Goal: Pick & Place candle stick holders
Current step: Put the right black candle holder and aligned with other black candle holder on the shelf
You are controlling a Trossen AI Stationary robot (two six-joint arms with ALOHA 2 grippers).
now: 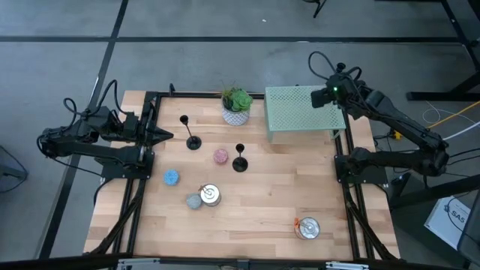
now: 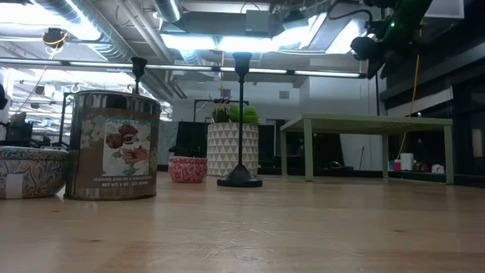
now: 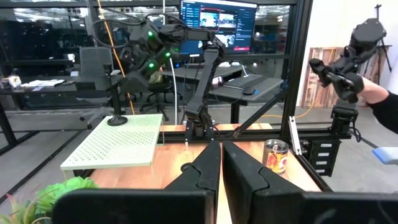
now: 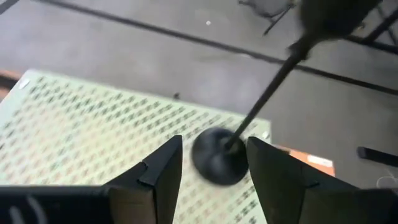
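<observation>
**One holder on the rack, two left on the table**

High view shows the right gripper hovering over the far right corner of the green rack. Its wrist view shows the fingers spread apart with the base of a holder between them, seemingly untouched; the stem leans in that picture, though the left wrist view shows the same holder standing upright on the perforated top. I judge this one placed, or within a moment of release.

Two more holders remain on the table: one near the far left, another closer to the middle, just beside a pink candle. Roughly a third of the job looks done.

The left gripper rests at the left edge of the table, fingers pressed together and holding nothing, near the first of those holders.

The table is pale wood planks in a black frame. It also carries a potted plant beside the rack, a blue candle, a grey candle against a tin, and another tin near the front right.

Beyond the table, the low view shows an open ceiling with ducts and strip lights; the left wrist view shows desks, a lit monitor and a person's sleeve at the edge.
</observation>
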